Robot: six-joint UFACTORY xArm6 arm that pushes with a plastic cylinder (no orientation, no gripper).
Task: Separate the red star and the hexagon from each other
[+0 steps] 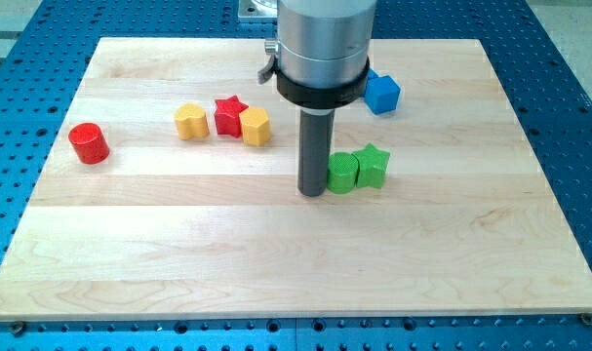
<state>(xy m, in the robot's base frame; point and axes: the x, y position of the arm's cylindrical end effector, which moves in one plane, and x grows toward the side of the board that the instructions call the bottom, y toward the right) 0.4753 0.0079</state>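
The red star (230, 114) sits left of centre near the view's top, touching the yellow hexagon (256, 127) on its right. A yellow block (191, 122) with a rounded top lies just left of the star. My tip (313, 193) rests on the board right of the hexagon, apart from it, and right beside the green round block (342, 173).
A green star (373, 164) touches the green round block on its right. A blue block (381, 94) lies near the view's top, partly behind the arm. A red cylinder (89, 143) stands at the view's left. The wooden board (276, 263) sits on a blue perforated table.
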